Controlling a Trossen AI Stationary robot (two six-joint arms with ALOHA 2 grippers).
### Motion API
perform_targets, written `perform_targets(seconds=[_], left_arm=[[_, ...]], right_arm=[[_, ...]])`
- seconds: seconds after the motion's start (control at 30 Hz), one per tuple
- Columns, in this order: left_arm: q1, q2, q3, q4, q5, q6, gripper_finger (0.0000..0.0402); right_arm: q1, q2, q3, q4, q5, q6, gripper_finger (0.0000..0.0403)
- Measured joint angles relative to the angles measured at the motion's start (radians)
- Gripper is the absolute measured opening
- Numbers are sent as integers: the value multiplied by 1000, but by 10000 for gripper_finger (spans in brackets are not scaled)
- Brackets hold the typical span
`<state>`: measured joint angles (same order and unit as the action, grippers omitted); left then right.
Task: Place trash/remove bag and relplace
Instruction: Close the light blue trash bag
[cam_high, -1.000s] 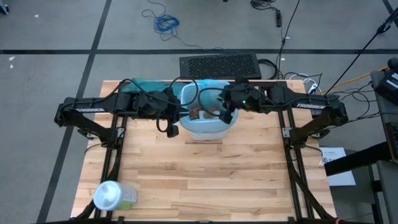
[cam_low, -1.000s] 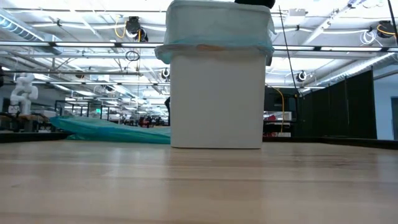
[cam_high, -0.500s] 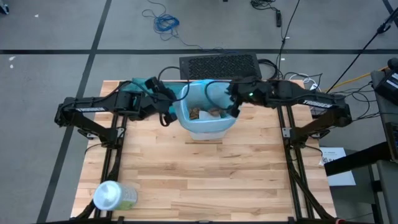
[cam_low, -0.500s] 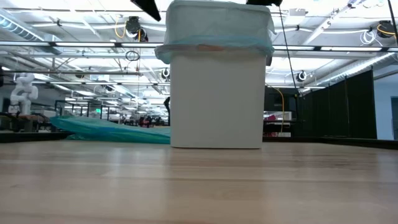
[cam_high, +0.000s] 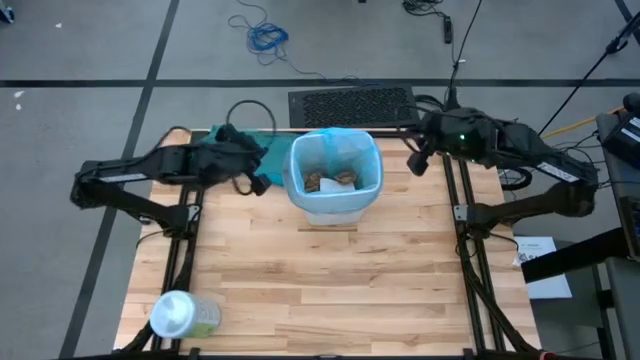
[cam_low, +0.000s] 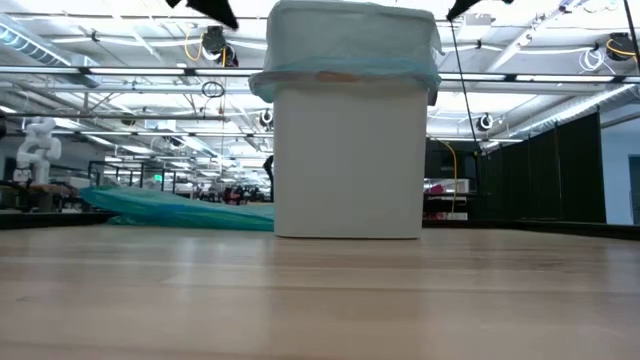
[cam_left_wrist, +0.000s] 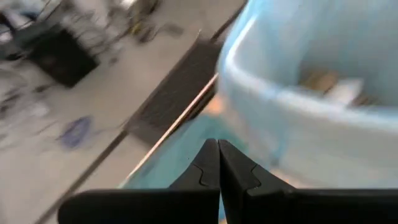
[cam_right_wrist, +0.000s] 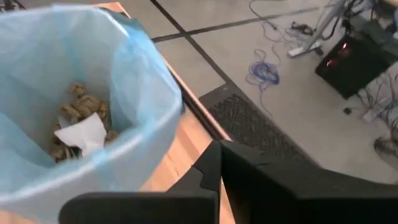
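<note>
Both arms have pulled away from the bin (cam_high: 335, 205) since the earlier frames, when their tips hung at its rim; each has swung outward and its fingers have come together.

The left gripper (cam_high: 256, 183) now sits just off the bin's left side, above the teal-green bag (cam_high: 262, 136) lying at the table's (cam_high: 330, 290) far edge, jaws pressed together on nothing. The right gripper (cam_high: 416, 163) hangs off the bin's right side, near the far right corner, jaws likewise together and empty.

The bag (cam_high: 335, 150), pale blue, lines the bin between the two grippers, touching neither. It stands upright, mouth opening upward, folded over the rim. Inside at the bottom lies the trash (cam_right_wrist: 81, 124): brown paper wads and a white scrap.

A pale-green container (cam_high: 182, 316) stands at the near left corner.
</note>
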<state>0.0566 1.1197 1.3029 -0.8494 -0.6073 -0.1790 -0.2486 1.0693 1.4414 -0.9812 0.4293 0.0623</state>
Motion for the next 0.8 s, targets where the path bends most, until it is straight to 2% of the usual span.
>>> perform_targets(seconds=[0.2, 0.3, 0.53, 0.63, 0.8], left_arm=[[39, -179, -220, 372, 309, -49, 1], [63, -212, -286, 428, 403, -106, 0], [137, -174, -342, 398, 452, -104, 0], [189, -176, -373, 431, 485, -104, 0], [290, -175, -415, 496, 634, -104, 0]], right_arm=[[-39, -144, -283, 268, -174, 51, 0], [-71, -195, -421, 385, -229, 83, 0], [-160, -252, -634, 591, -370, 145, 0], [-179, -267, -658, 609, -433, 169, 0], [-179, -289, -658, 619, -459, 159, 0]])
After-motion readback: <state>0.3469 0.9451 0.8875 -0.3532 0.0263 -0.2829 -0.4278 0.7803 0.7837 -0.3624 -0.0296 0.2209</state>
